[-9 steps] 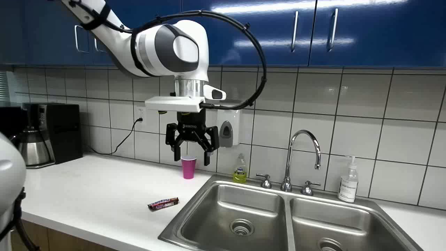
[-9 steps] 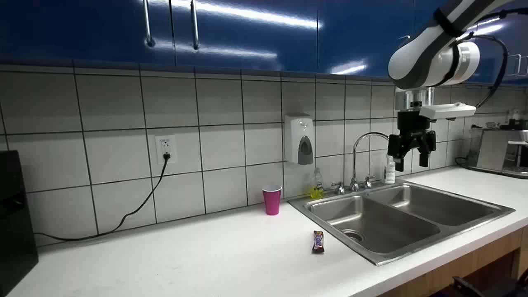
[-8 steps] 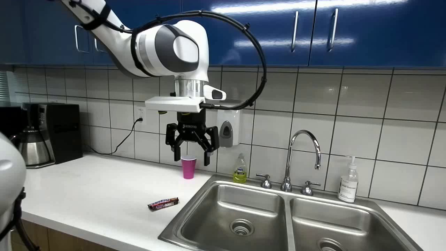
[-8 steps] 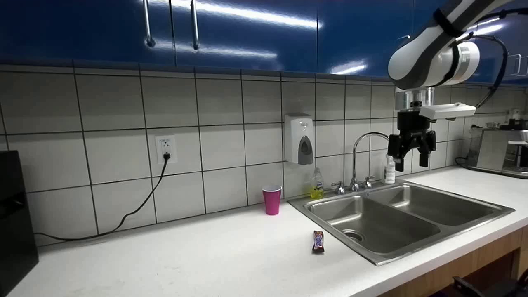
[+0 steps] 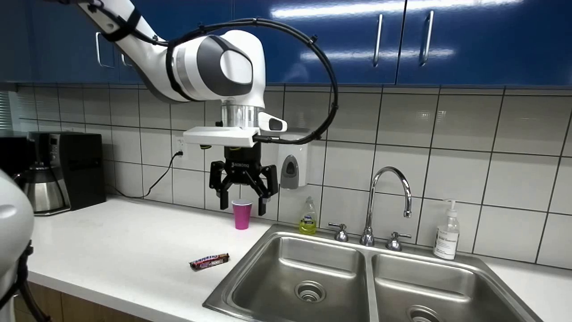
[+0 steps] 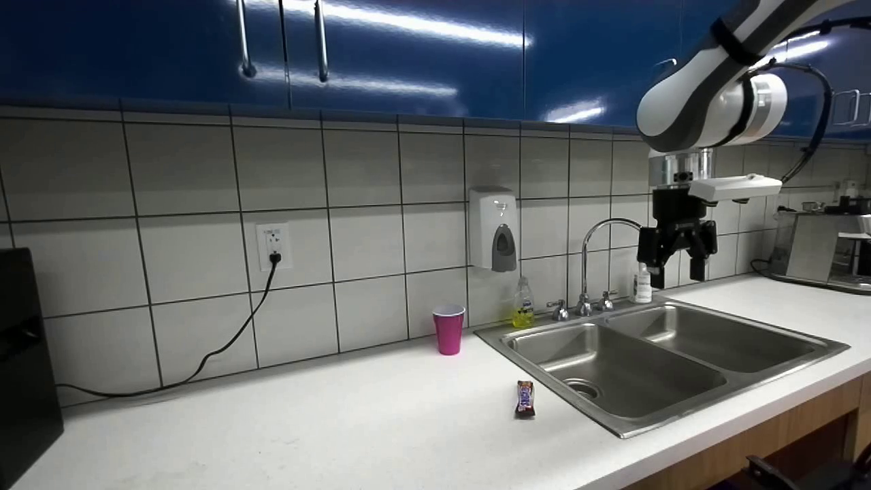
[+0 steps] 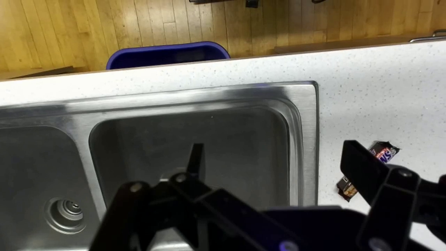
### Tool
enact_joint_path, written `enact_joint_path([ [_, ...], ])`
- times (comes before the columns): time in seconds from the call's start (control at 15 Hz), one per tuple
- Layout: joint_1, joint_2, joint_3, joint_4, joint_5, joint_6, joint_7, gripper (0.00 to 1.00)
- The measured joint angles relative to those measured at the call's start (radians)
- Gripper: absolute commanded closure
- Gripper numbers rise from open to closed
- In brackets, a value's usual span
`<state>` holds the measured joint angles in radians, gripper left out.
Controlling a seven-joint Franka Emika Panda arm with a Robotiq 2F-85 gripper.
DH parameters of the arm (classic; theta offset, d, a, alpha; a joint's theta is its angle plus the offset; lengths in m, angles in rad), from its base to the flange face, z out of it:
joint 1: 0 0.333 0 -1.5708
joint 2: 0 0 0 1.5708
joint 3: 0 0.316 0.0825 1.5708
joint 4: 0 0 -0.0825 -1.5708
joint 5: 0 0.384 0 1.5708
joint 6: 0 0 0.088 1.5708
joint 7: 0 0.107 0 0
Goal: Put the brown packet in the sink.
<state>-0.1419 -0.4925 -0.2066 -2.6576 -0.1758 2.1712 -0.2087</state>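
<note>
Far left in an exterior view: black coffee maker on the white table. Next, brown packet lies on the table, near the left rim of the double-basin sink. End effector hangs higher, pointing down, well apart from the packet, fingers spread wide; wrist view shows one finger partly hiding the packet. Pink cup stands upright farther back. Then, along the sink's back rim: soap bottle, curved chrome faucet and, rightmost, pump bottle.
</note>
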Motion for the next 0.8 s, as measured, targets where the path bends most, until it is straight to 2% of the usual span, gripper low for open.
enact_joint_path([
  [0.27,0.04,0.029,0.036,-0.042,0.027,0.046,0.012,0.0],
  [0.8,0.137,0.182,0.117,-0.1,0.08,0.249,0.051,0.0],
])
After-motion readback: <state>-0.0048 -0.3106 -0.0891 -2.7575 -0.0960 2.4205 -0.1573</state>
